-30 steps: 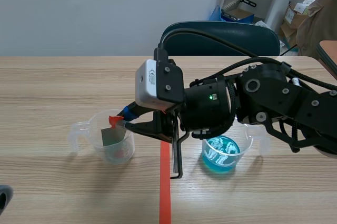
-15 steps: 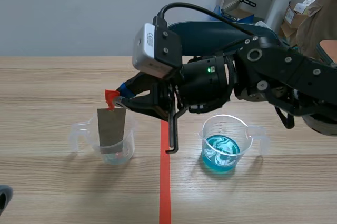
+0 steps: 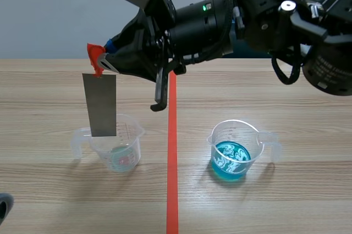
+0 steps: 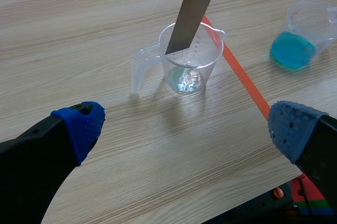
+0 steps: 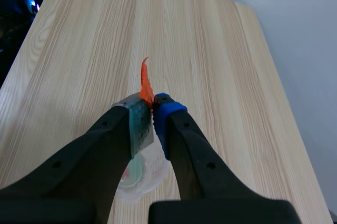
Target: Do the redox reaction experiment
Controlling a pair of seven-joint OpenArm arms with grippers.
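Wooden table (image 3: 44,91): pale planks, grain running crosswise, below right gripper (image 3: 104,62) and on all sides of it. Orange-red tape line (image 3: 172,151) on table, beside right gripper, running away from robot. In left wrist view, line crosses ahead of left gripper (image 4: 187,126) toward its right finger. Grey wall (image 3: 49,9) behind right gripper, beyond table. Dark clutter with red, green bits (image 4: 279,203) past table edge, below left gripper's right finger.

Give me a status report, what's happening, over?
Right fingers shut on metal strip, hanging over clear cup. Left fingers open, empty. Blue-liquid cup apart, across tape line.
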